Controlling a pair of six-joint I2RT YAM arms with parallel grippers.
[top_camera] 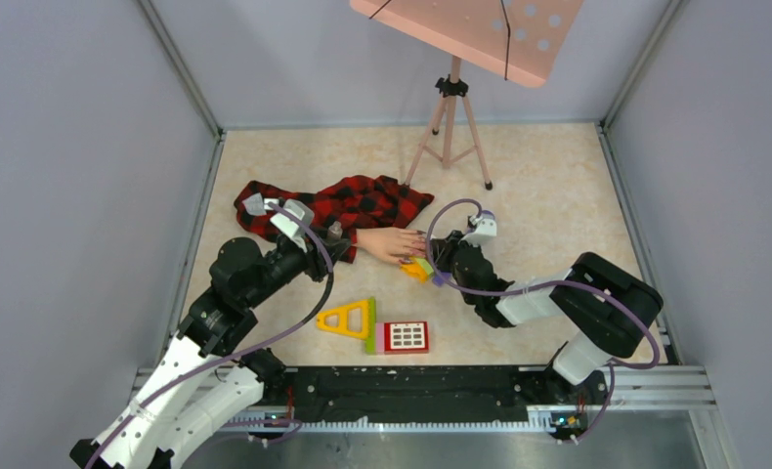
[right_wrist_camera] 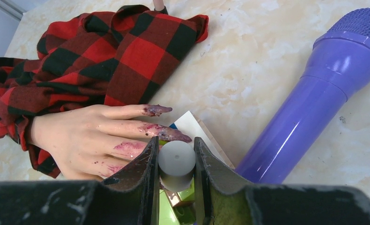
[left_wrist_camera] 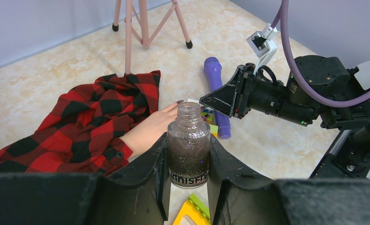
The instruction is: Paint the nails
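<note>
**Two Arms Met Over a Mannequin Hand**

The left gripper (left_wrist_camera: 188, 187) stood closed around an uncapped glass bottle (left_wrist_camera: 188, 147) of dark glittery polish, its jaws pressed to both sides of the glass. Just beyond the bottle's mouth lay the mannequin hand (right_wrist_camera: 96, 140), palm down, its wrist in a red-and-black plaid sleeve (right_wrist_camera: 103, 56). The right gripper (right_wrist_camera: 176, 168) was clamped on a small grey cylindrical cap (right_wrist_camera: 176, 161), held upright between its fingers. The nails (right_wrist_camera: 166, 123), smeared purple, lay just ahead and to the left of those fingers, the nearest fingertip almost touching the left jaw. A purple toy microphone (right_wrist_camera: 314, 93) lay to the right of the fingers, and bright toy blocks (top_camera: 374, 327) sat nearer the arm bases
</note>
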